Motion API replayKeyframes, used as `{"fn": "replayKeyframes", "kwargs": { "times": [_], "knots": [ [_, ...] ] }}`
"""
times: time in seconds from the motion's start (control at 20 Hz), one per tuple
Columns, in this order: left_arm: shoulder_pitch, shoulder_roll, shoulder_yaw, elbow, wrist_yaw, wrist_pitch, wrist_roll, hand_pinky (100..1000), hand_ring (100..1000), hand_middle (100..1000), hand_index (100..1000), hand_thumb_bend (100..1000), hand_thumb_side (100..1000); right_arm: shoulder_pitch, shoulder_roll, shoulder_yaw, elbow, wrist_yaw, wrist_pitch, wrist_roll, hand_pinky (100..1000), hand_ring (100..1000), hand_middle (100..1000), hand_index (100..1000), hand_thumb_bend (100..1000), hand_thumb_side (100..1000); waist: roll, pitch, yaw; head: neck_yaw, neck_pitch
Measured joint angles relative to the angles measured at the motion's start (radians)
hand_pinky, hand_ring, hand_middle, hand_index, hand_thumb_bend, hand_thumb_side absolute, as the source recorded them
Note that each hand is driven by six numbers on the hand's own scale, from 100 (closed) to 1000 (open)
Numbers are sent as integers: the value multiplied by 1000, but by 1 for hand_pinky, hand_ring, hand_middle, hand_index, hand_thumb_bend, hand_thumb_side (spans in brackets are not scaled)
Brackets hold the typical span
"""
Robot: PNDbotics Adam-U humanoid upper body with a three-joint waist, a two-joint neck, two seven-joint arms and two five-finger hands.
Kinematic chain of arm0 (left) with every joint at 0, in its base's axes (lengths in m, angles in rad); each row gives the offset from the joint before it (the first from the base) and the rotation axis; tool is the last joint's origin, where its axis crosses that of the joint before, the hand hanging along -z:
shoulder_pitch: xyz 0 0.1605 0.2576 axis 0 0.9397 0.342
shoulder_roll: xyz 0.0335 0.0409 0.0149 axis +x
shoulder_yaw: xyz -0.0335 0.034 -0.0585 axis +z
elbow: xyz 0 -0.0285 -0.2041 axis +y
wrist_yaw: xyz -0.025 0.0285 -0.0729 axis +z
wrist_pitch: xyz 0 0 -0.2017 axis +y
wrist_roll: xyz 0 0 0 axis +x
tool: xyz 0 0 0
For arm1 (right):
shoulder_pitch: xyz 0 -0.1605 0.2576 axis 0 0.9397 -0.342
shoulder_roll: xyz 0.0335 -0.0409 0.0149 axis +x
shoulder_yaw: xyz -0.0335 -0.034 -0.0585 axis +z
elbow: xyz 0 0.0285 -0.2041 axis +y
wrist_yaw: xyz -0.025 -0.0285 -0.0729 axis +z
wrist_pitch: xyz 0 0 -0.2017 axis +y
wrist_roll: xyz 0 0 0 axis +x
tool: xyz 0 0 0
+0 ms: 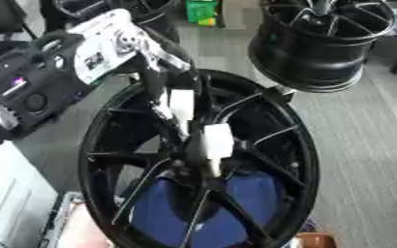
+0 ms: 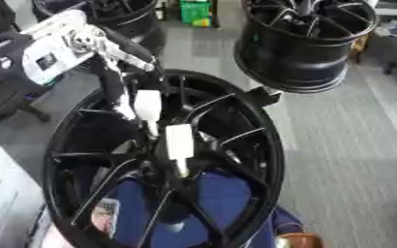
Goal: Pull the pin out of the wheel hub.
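Wheel hub (image 1: 198, 160) count first: three black wheels can be made out in the left eye view. The big one sits near and centre, standing tilted, with thin spokes running in to its middle. A second wheel (image 1: 320, 43) is parked far right, just beyond the big one's rim. Only a slice of a third wheel (image 1: 143, 9) is seen, far left at the top edge.

One robot arm is in the shot, coming in from the far left with a white housing (image 1: 109, 43) on it. The left hand (image 1: 217, 140) is reached down over the spokes to the hub's centre. Two white blocks are seen on the hub, one above the other. Whether the hand's spread, pressed together or pinching something can't be told. Right below the lower block a short pale stub (image 1: 214, 168) is seen at the hub's centre, clear of the hand. It could be the pin, but that can't be confirmed.

Something blue (image 1: 236, 193) is visible through the near spokes, behind the wheel rather than in it. One green box (image 1: 202, 10) is spotted on the far floor, one white cabinet (image 1: 7, 193) near left, and one orange-brown thing (image 1: 316, 240) at the near right edge.

In the right eye view the same three wheels are counted, and the far-right one is shown more fully: nothing is sitting in its barrel but its own spokes. The hand is again seen at the big hub's centre, its state just as unreadable.
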Motion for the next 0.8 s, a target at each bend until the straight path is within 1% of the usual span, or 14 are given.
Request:
{"fn": "replayKeyframes", "kwargs": {
  "times": [0.15, 0.3, 0.45, 0.5, 0.65, 0.75, 0.8],
  "knots": [
    [5, -2, 14, 21, -5, -6, 3, 733, 756, 702, 846, 488, 369, 0, 1, 0, 0, -3, 1, -2, 884, 753, 732, 853, 100, 100, -1, 1, 0, 3, 0],
    [5, -3, 19, 26, 14, -3, 2, 732, 758, 718, 858, 504, 382, 0, 4, 0, 0, -4, 2, -2, 884, 753, 732, 853, 100, 100, -1, 2, 0, 4, 0],
    [5, -3, 19, 20, 39, 2, 0, 733, 762, 735, 863, 513, 371, 0, 7, 0, 0, -4, 4, -4, 884, 752, 731, 853, 100, 100, 0, 2, -2, 4, 0],
    [5, -3, 18, 16, 48, 3, 0, 734, 764, 745, 861, 509, 344, 0, 7, 0, 0, -4, 4, -5, 884, 752, 731, 853, 100, 100, 0, 2, -2, 4, 0],
    [5, -3, 13, 1, 69, 3, -1, 733, 765, 754, 846, 493, 304, 0, 7, 0, 0, -4, 5, -6, 884, 752, 731, 852, 100, 100, 0, 2, -3, 4, 0],
    [5, -4, 7, -5, 76, 3, -1, 729, 758, 738, 819, 458, 265, -1, 7, 0, 0, -4, 5, -6, 885, 752, 732, 853, 100, 100, 1, 2, -4, 4, 0],
    [5, -6, 6, -6, 78, 3, -1, 723, 747, 709, 798, 437, 236, -1, 7, 0, 0, -4, 4, -7, 885, 753, 732, 853, 100, 100, 1, 2, -4, 4, 0]
  ]
}}
